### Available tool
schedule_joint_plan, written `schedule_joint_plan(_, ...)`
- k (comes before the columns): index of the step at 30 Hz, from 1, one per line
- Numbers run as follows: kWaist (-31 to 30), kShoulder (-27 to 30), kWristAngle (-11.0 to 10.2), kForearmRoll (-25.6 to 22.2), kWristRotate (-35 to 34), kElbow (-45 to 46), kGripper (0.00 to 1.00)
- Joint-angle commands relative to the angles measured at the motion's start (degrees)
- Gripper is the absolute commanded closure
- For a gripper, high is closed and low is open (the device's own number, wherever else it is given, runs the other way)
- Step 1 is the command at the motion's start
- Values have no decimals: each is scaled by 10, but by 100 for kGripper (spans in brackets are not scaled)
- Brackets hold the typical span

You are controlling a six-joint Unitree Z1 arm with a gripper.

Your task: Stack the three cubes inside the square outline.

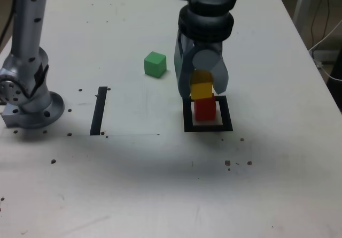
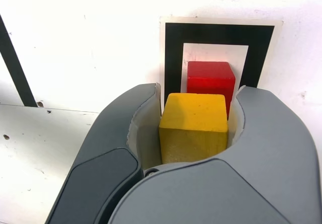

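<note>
The jaws [image 2: 193, 128] are closed snugly on the yellow cube [image 2: 193, 126], one finger on each side, right of centre in the exterior view. Just by it, the red cube [image 1: 205, 109] sits inside the square outline [image 1: 226, 113], so one cube seems placed; stacking the yellow and then the green is left. Only the exterior view shows the green cube [image 1: 155, 64], on the table [image 1: 133, 184] in the upper middle of the frame; the wrist view alone shows clearly how both fingers meet the yellow one.
</note>
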State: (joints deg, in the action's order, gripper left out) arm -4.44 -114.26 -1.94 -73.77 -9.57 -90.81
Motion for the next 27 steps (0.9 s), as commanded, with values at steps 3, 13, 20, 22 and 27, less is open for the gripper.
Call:
schedule_joint_plan(3, 0, -10, 4, 2, 1, -13, 83)
schedule_joint_plan(13, 0, -21, 6, 9, -3, -9, 81)
schedule_joint_plan(20, 1, -24, 6, 14, -4, -6, 76)
schedule_joint_plan(22, 1, -26, 7, 15, -3, -5, 73)
schedule_joint_plan(27, 5, -28, 10, 17, -1, -2, 68)
